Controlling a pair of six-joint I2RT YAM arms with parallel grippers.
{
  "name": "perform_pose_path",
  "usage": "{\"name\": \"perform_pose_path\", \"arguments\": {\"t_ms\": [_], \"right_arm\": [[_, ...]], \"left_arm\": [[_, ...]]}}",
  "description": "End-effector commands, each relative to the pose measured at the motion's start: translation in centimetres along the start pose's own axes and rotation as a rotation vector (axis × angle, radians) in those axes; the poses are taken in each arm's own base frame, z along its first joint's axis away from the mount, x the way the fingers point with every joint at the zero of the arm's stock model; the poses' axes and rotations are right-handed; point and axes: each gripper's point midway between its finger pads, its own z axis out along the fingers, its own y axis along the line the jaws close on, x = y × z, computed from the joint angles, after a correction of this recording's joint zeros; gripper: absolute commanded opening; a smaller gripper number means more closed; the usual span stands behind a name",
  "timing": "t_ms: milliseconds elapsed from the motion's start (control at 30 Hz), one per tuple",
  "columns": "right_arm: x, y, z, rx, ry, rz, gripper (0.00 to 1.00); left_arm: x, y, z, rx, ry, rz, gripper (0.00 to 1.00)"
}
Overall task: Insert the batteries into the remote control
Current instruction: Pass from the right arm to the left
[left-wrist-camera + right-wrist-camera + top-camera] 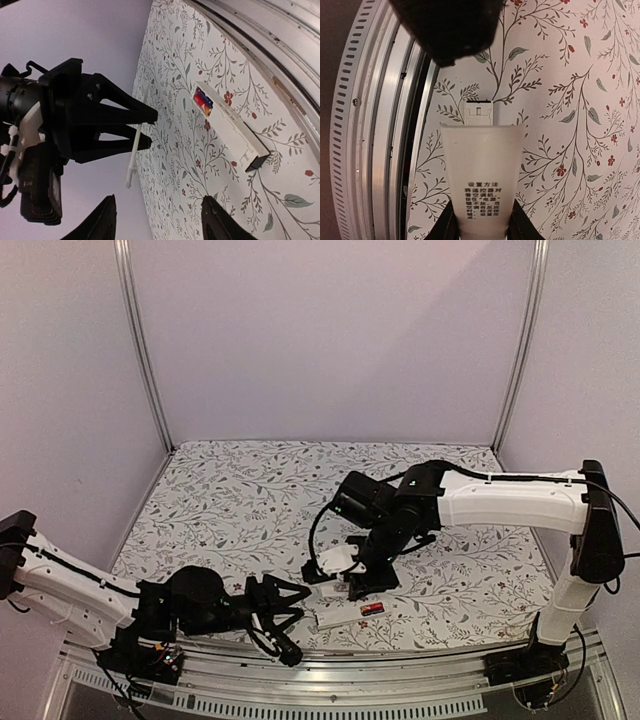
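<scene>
Okay, left arm (70,590) lies low along the near edge, reaching right. Left gripper (159,202) is spread wide with nothing between its fingers (105,220), hovering just left of the remote control (345,616) and not touching it.

The remote control lies flat on the floral table (250,500), close to the metal rail (400,675) and roughly parallel to it, bay side up. Both batteries (373,609) sit in the bay toward the remote's right end in the top view, 1 showing red. The 2nd battery, blue, shows beside it in the left wrist view.

Just behind the remote, the right gripper (149,130) is clamped on the thin white cover strip (479,170). It is pinched between both fingers (517,222), with printed text on the face that shows in the right wrist view. In the left wrist view the strip is seen edge-on, raised off the table and apart from the remote.

Right arm (500,498) comes in from the right side, elbow high and wrist bent down toward the remote.
</scene>
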Motion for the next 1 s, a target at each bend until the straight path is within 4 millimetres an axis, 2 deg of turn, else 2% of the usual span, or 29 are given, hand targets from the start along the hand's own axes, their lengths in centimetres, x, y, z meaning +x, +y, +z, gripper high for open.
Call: {"name": "perform_pose_path", "arguments": {"t_ms": [0, 167, 367, 533, 767, 933, 967], "right_arm": [[-1.3, 0.7, -0.9, -0.008, -0.031, -0.040, 0.17], [-1.9, 1.1, -0.7, -0.012, -0.037, -0.063, 0.17], [-2.6, 1.3, -0.7, -0.010, -0.047, -0.081, 0.16], [-2.6, 1.4, -0.4, -0.013, -0.038, -0.089, 0.16], [-2.5, 1.2, -0.4, 0.000, -0.029, -0.085, 0.16], [-2.5, 0.9, -0.3, 0.018, -0.025, -0.083, 0.17], [-2.5, 0.7, -0.4, 0.028, -0.024, -0.079, 0.19]], "left_arm": [[-0.4, 2.8, 0.6, -0.100, 0.007, 0.037, 0.57], [-0.2, 2.8, 1.5, -0.109, 0.018, 0.051, 0.54], [-0.6, 2.7, 2.1, -0.104, -0.002, 0.033, 0.36], [-0.6, 2.6, 2.3, -0.099, -0.002, 0.039, 0.28], [-0.7, 2.5, 2.4, -0.093, -0.006, 0.031, 0.02], [-0.8, 2.5, 2.4, -0.096, -0.010, 0.028, 0.00], [-0.8, 2.5, 2.4, -0.096, -0.011, 0.024, 0.00]]}}
